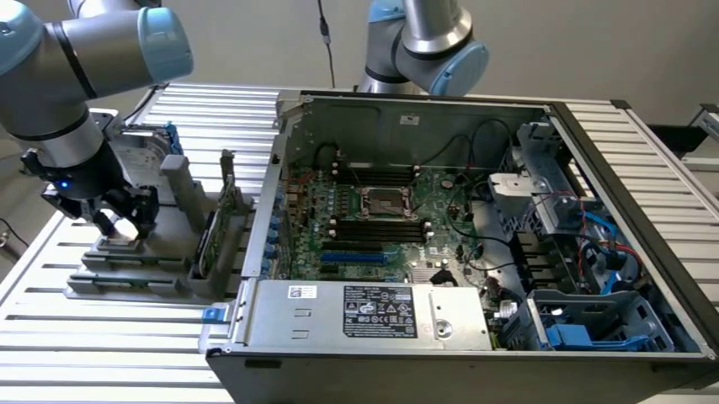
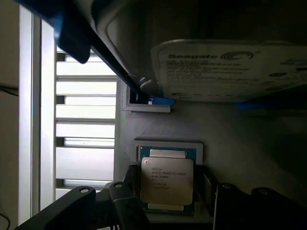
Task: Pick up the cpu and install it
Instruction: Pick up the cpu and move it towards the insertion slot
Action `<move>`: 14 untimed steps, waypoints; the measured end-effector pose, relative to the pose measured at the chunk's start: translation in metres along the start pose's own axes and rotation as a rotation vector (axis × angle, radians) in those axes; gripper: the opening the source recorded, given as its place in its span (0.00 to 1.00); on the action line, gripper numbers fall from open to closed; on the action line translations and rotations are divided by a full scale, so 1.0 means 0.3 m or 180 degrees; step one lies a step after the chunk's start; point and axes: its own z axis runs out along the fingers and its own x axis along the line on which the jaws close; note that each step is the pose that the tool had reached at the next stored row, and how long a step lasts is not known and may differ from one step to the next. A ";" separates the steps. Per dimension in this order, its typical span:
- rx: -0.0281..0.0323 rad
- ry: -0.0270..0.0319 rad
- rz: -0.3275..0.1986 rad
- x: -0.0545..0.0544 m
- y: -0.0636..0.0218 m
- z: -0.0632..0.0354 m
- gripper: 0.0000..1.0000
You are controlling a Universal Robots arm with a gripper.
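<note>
The gripper (image 1: 121,220) hangs wide open directly above the cpu (image 2: 166,179), one finger on each side. The cpu lies flat in a grey holder (image 1: 124,273) at the exterior view's left, outside the computer case (image 1: 427,105).

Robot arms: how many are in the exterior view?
2. One arm stands at the exterior view's left, above the grey fixture; the second arm rises behind the open computer case. Others may be hidden.

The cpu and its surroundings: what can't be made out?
cpu, wrist view: lettering too small to read; whether the jaws touch it is lost in shadow.
hard drive, wrist view: cut off by the picture's edge; fine print unreadable.
socket, exterior view: too small to tell its pins.
</note>
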 end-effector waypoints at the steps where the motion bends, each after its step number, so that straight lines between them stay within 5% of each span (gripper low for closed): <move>1: 0.0001 0.0000 0.0001 0.000 0.000 0.000 0.62; 14: 0.0040 0.0003 0.0027 0.000 0.000 0.001 0.62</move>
